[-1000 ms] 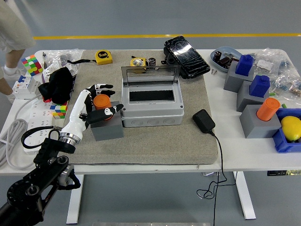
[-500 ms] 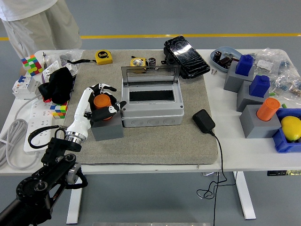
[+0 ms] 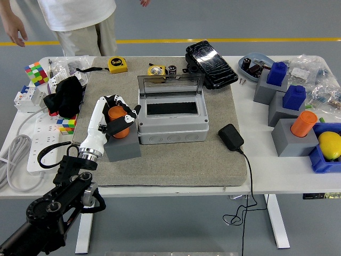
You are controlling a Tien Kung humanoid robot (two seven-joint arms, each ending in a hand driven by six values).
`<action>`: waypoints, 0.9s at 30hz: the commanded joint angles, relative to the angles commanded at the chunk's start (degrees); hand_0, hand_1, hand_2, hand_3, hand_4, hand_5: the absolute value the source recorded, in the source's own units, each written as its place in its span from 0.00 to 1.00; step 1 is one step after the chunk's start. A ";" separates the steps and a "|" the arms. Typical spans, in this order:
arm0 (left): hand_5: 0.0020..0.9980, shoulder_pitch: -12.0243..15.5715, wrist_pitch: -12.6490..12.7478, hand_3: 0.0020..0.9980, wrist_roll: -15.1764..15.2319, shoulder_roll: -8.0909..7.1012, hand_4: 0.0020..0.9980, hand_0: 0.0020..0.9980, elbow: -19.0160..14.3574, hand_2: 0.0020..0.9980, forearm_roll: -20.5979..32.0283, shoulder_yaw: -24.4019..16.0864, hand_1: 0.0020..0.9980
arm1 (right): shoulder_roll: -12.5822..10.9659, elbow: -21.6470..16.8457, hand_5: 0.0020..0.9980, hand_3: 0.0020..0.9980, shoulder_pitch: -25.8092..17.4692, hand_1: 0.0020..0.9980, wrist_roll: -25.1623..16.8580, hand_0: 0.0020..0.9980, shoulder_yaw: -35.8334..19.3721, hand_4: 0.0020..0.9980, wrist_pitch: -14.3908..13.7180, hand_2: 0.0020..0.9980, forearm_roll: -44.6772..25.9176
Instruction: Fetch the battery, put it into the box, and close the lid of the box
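One left hand seen, fingers wrapped around orange battery seated in grey holder, just left of box. One box, lid raised upright at far edge. Two orange batteries counted: second in grey holder at right of table. Battery's lower part hidden by fingers. One person at far side, cut off by top edge.

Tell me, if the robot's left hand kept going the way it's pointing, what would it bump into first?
The left hand is wrapped around the orange battery and points up and to the right. Going straight on, it would probably meet the grey box first, at its left wall, though depth is hard to judge from one view.
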State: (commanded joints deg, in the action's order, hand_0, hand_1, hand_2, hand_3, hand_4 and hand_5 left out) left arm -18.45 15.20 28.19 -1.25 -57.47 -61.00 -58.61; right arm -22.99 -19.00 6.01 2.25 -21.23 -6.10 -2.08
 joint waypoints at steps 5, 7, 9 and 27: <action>0.00 -0.09 -0.07 0.18 0.50 -0.02 0.67 0.02 -0.47 0.12 0.12 0.01 0.05 | 0.01 0.01 0.48 0.54 -0.05 0.60 -0.07 0.57 0.12 0.92 -0.03 0.57 -0.06; 0.00 -0.22 -0.13 0.18 0.51 -0.10 0.68 0.02 -0.73 0.12 0.03 0.01 0.05 | 0.03 0.00 0.48 0.54 -0.05 0.60 -0.13 0.57 0.07 0.92 -0.05 0.57 -0.04; 0.00 -0.37 -0.21 0.18 0.35 -0.32 0.68 0.02 -1.49 0.12 -0.54 0.01 0.05 | 0.04 -0.02 0.48 0.54 -0.02 0.60 -0.15 0.57 0.03 0.92 -0.05 0.57 0.01; 0.00 -14.68 -1.41 0.19 -13.01 -5.07 0.74 0.04 -9.89 0.13 -28.71 13.09 0.06 | -0.14 -0.02 0.48 0.54 0.34 0.60 -0.29 0.57 0.58 0.92 -0.16 0.57 -0.35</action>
State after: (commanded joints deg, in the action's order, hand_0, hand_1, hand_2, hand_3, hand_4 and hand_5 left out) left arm -33.13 13.78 15.18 -6.32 -67.37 -89.72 -45.52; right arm -23.13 -19.02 6.35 1.96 -20.65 -6.25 -2.43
